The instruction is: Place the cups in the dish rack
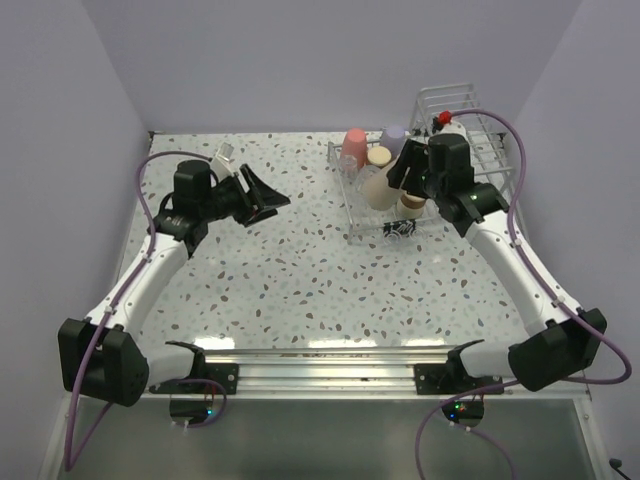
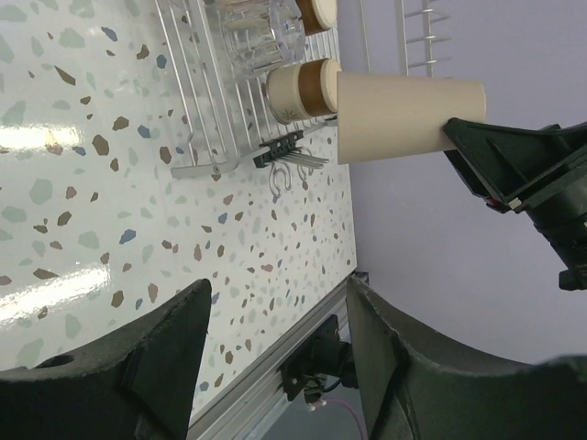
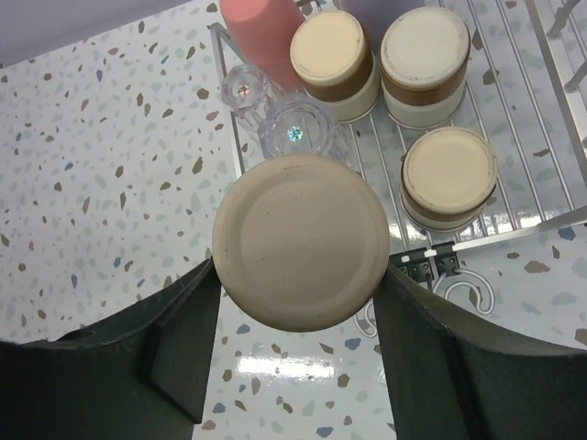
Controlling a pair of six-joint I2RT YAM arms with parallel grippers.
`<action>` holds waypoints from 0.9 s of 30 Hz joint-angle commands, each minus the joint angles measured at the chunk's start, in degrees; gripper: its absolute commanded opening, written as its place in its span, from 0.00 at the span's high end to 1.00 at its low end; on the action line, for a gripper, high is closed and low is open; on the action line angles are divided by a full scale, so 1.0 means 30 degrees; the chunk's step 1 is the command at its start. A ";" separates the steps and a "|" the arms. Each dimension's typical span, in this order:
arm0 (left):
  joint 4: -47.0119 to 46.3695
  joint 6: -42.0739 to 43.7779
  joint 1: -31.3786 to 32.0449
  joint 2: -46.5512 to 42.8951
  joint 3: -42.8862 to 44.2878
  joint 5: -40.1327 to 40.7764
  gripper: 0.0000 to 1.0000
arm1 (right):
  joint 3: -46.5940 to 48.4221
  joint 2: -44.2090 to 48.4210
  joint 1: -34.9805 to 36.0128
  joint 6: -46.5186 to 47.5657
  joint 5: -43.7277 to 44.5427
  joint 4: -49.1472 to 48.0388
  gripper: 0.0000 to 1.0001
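Note:
My right gripper (image 1: pixel 398 178) (image 3: pixel 298 275) is shut on the taller beige cup (image 1: pixel 378 190) (image 3: pixel 301 240) (image 2: pixel 408 117), held base-up over the front left corner of the dish rack (image 1: pixel 352 222) (image 3: pixel 514 101). On the low grid stand the coral-red cup (image 1: pixel 354 148) (image 3: pixel 261 27), the lavender cup (image 1: pixel 394 137), three brownish cups (image 3: pixel 332 50) (image 3: pixel 425 55) (image 3: pixel 449 174) and two clear cups (image 3: pixel 243 89) (image 3: pixel 298 133), all upside down. My left gripper (image 1: pixel 270 200) (image 2: pixel 280 302) is open and empty over the table, well left of the rack.
The rack's taller cage part (image 1: pixel 480 120) stands at the far right by the wall. A black clip (image 1: pixel 400 230) sits at the rack's front edge. A metal rail (image 1: pixel 320 365) runs along the near edge.

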State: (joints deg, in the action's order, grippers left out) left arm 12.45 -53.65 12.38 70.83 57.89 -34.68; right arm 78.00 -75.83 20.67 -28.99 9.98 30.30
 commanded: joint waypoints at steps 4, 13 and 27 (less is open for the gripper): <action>0.0040 0.1007 -0.0114 0.0355 -0.0224 -0.0394 0.37 | -0.0510 -0.0766 0.0436 -0.0061 0.0629 -0.1547 1.00; -0.0048 0.1242 -0.0114 0.1000 -0.0223 -0.0629 0.38 | -0.0803 -0.1937 0.0465 -0.0442 0.0601 -0.1956 1.00; -0.0253 0.1388 -0.0143 0.1322 -0.0341 -0.0394 0.38 | -0.0305 -0.4136 0.0553 -0.0619 0.0219 -0.2777 1.00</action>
State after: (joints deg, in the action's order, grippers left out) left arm 12.53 -51.29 12.38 74.54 56.62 -35.33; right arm 75.48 -88.01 21.91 -30.00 10.74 25.47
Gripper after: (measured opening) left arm 0.621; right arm 0.651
